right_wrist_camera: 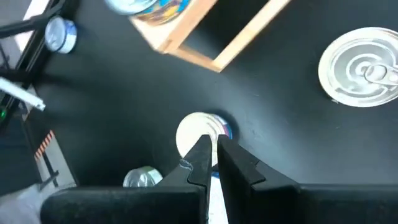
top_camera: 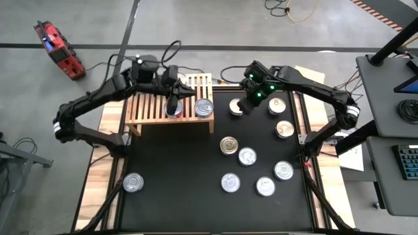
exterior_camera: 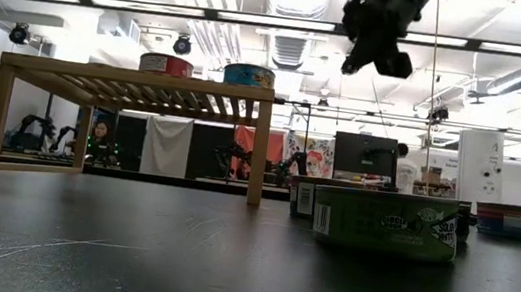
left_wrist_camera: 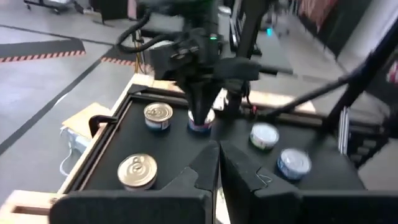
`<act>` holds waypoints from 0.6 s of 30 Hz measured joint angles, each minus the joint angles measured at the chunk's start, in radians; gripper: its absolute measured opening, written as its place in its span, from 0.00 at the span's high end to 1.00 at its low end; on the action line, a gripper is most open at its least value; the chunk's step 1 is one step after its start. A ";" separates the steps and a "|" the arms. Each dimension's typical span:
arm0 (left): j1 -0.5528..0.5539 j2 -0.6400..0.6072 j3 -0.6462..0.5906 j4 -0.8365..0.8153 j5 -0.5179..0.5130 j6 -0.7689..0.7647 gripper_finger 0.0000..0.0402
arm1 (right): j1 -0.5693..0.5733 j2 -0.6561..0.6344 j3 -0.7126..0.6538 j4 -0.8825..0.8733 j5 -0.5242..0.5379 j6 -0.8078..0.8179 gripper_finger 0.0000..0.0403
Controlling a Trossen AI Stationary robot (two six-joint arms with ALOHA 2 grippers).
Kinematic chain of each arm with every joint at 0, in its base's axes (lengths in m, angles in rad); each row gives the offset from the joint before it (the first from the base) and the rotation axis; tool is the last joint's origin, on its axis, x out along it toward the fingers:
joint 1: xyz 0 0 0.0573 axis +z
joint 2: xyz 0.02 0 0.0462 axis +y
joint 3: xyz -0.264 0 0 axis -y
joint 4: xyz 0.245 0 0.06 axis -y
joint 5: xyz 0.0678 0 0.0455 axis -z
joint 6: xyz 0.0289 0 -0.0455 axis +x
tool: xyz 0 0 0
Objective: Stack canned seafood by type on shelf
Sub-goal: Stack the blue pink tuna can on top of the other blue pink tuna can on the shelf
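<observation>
1. Progress looks early: you have three round metal tins on the low light-wood slatted shelf [top_camera: 171,108], one tin with a silver lid [top_camera: 204,107] near its right end, a second tin [top_camera: 174,109] just beside it, partly hidden under the left arm, and a third at the back, mostly hidden by that arm. In the low view two stand side by side, a red-labelled one and a blue-labelled one, not stacked.
2. Left to do, as far as you can judge: about nine tins sit loose on the black surface [top_camera: 170,170]. A gold-lidded tin [top_camera: 228,145] lies mid-surface, a silver-lidded tin [top_camera: 133,183] sits well apart at the near left, and the others spread across the right half.
3. Your left gripper [top_camera: 175,99] hovers over the shelf above the second tin. Its fingers are pressed together and hold nothing you can see.
4. Your right gripper [top_camera: 243,104] hangs over a blue-labelled tin [right_wrist_camera: 205,132] just right of the shelf. Its fingers are closed tip to tip, empty, and above the lid; whether they touch it, you cannot tell.
5. Judging by this, sorting by type has barely begun.
</observation>
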 joint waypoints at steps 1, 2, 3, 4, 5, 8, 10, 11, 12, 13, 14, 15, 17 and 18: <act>0.000 -0.024 -0.053 0.058 -0.001 -0.034 1.00 | 0.009 -0.014 -0.002 -0.005 0.000 -0.023 0.96; 0.000 -0.047 -0.101 0.104 -0.002 -0.070 1.00 | 0.019 -0.029 -0.004 -0.012 0.000 -0.055 0.96; 0.000 -0.070 -0.145 0.149 -0.001 -0.100 1.00 | 0.031 -0.044 -0.007 -0.023 -0.001 -0.095 0.96; 0.000 -0.091 -0.186 0.194 -0.001 -0.129 1.00 | 0.042 -0.060 -0.013 -0.039 -0.002 -0.139 0.96; 0.000 -0.110 -0.221 0.227 -0.001 -0.156 1.00 | 0.054 -0.078 -0.021 -0.055 -0.002 -0.178 0.96; 0.000 -0.154 -0.304 0.313 -0.002 -0.221 1.00 | 0.088 -0.125 -0.062 -0.057 -0.006 -0.235 0.96; 0.000 -0.178 -0.338 0.350 -0.003 -0.254 1.00 | 0.109 -0.160 -0.105 -0.051 -0.006 -0.252 0.96; 0.000 -0.186 -0.347 0.361 -0.006 -0.265 1.00 | 0.118 -0.176 -0.129 -0.045 -0.006 -0.260 0.96; 0.000 -0.191 -0.351 0.366 -0.009 -0.269 1.00 | 0.127 -0.192 -0.155 -0.042 -0.007 -0.268 0.96; 0.000 -0.194 -0.353 0.366 -0.010 -0.275 1.00 | 0.135 -0.207 -0.188 -0.043 -0.007 -0.274 0.96; 0.000 -0.193 -0.354 0.366 -0.010 -0.280 1.00 | 0.141 -0.222 -0.224 -0.038 -0.009 -0.273 0.96; 0.000 -0.192 -0.354 0.365 -0.011 -0.281 1.00 | 0.146 -0.236 -0.262 -0.029 -0.009 -0.261 0.96; 0.000 -0.188 -0.352 0.365 -0.011 -0.281 1.00 | 0.154 -0.261 -0.350 0.014 -0.009 -0.206 0.96; 0.000 -0.187 -0.352 0.371 -0.011 -0.281 1.00 | 0.158 -0.273 -0.395 0.040 -0.009 -0.168 0.96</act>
